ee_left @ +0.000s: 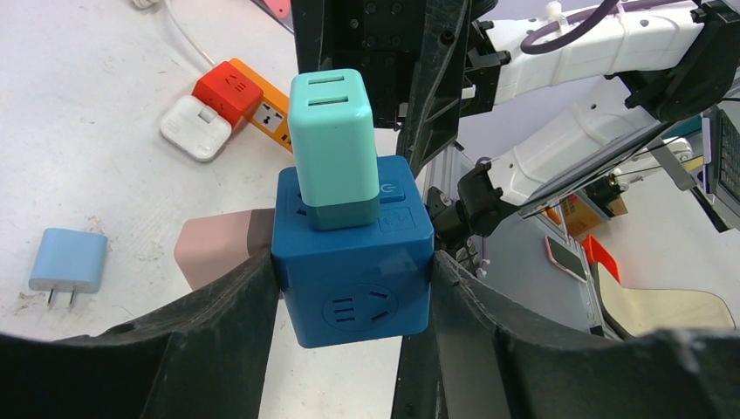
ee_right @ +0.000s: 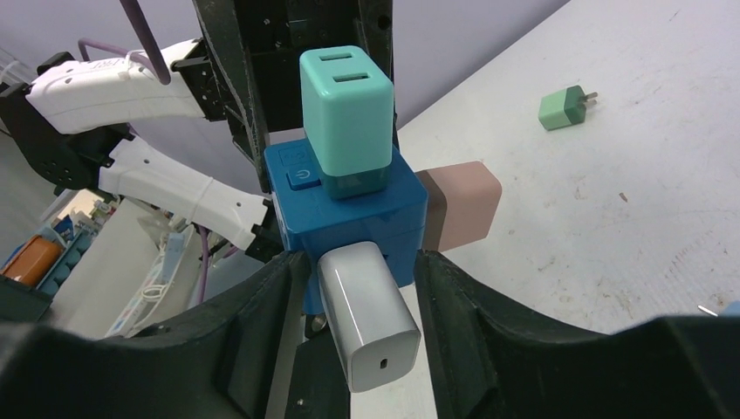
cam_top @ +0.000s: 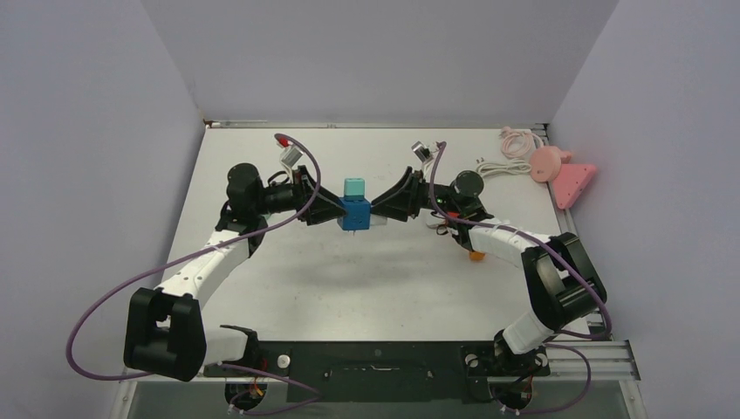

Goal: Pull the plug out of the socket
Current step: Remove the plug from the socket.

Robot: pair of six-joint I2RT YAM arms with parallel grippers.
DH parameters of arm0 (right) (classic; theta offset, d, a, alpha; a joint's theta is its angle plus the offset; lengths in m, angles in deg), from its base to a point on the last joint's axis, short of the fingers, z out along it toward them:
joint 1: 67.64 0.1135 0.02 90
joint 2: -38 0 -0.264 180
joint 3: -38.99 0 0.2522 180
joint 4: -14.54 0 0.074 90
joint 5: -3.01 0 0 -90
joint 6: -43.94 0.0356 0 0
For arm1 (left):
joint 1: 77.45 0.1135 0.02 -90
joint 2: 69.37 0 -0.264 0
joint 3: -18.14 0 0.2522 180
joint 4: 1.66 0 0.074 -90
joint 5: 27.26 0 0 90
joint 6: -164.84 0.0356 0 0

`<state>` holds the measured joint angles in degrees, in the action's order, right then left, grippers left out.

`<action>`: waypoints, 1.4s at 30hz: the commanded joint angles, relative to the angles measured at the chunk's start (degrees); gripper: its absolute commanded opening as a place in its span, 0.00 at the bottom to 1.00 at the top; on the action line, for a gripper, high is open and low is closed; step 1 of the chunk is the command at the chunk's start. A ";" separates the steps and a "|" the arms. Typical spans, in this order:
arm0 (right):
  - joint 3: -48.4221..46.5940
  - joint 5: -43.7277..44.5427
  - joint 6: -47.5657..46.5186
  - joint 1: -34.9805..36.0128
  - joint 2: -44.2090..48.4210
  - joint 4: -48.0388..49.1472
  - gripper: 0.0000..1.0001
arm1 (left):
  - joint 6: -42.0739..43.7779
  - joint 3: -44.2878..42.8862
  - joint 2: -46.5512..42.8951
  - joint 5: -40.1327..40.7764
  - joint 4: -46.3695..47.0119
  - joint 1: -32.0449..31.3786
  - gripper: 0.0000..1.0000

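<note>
A blue cube socket [cam_top: 353,215] is held above the table centre between both arms. A teal plug [cam_top: 353,188] stands in its top face [ee_left: 334,148]. A white plug [ee_right: 366,310] sticks out of the face toward the right wrist, and a pinkish-brown plug [ee_right: 461,202] out of another side. My left gripper [ee_left: 353,279] is shut on the cube [ee_left: 353,262], one finger on each side. My right gripper [ee_right: 359,271] is open, its fingers [ee_right: 454,305] straddling the white plug with gaps, their tips at the cube's edges.
A red and orange power strip [ee_left: 240,92] with a white plug [ee_left: 196,127] lies on the table, with a loose light-blue charger [ee_left: 68,262] nearby. A green charger [ee_right: 565,106] lies further off. Pink items [cam_top: 563,175] and a white cable [cam_top: 506,153] sit at the back right.
</note>
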<state>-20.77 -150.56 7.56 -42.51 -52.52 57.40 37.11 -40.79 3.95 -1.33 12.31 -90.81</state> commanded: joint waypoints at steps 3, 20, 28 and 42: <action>1.17 0.95 -2.71 0.03 1.40 0.75 0.58 | 0.11 -0.19 0.02 -0.26 3.66 -2.25 0.00; 1.42 2.49 -4.25 -1.50 2.43 0.32 0.85 | 4.27 -0.91 2.26 1.81 -2.27 -6.67 0.00; 0.64 1.67 -2.38 -1.66 1.63 2.17 0.88 | 4.69 -0.87 2.85 2.82 -2.92 -8.05 0.00; 1.00 0.48 0.08 -1.62 0.48 5.58 0.55 | 4.84 -1.19 3.92 3.04 -3.45 -8.95 0.00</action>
<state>-18.98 -149.36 7.06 -44.04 -52.50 57.68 41.17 -40.24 8.34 2.93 6.08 -99.49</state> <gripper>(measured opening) 0.595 0.553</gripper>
